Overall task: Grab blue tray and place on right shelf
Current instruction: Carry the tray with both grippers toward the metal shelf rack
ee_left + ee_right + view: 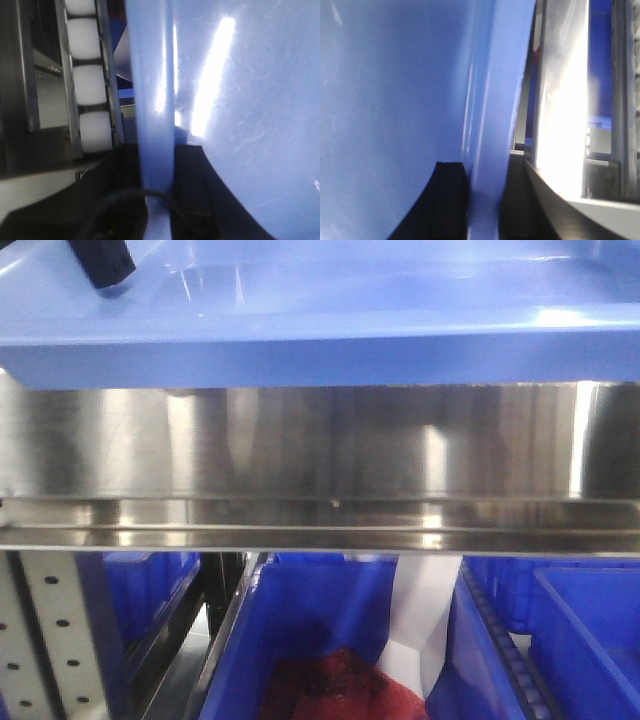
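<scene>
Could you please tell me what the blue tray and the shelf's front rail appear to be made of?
The blue tray looks like glossy moulded plastic: uniform colour, streaked highlights and fine scratches in the left wrist view. The right shelf's front rail appears to be brushed stainless steel or similar metal: silvery, vertical grain, blurred reflections.

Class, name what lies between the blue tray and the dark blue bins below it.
The steel front rail of the right shelf, seen in the front-facing view.

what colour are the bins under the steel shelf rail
The bins are deep blue, darker than the blue tray. Best seen in the exterior front-facing view.
</scene>
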Robot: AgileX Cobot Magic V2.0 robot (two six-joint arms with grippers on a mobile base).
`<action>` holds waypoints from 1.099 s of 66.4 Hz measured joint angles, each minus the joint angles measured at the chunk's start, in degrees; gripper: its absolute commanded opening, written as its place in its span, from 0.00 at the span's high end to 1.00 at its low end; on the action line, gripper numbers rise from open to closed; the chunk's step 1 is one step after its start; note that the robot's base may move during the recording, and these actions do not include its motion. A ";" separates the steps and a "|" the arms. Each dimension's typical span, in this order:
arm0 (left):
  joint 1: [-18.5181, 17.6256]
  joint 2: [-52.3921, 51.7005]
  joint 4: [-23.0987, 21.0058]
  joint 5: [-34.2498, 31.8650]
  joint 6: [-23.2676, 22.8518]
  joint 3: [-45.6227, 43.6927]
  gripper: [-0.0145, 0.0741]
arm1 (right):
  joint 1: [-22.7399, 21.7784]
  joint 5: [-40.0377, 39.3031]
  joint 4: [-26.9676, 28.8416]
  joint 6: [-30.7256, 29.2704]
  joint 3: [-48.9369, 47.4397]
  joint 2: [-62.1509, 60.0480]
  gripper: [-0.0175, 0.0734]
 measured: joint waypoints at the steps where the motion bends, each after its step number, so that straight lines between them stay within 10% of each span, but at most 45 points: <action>1: 0.00 0.00 0.00 0.00 0.00 0.00 0.89 | 0.00 0.00 0.00 0.00 0.00 0.00 0.74; 73: 0.00 0.00 0.00 0.00 0.00 0.00 0.89 | 0.00 0.00 0.00 0.00 0.00 0.00 0.74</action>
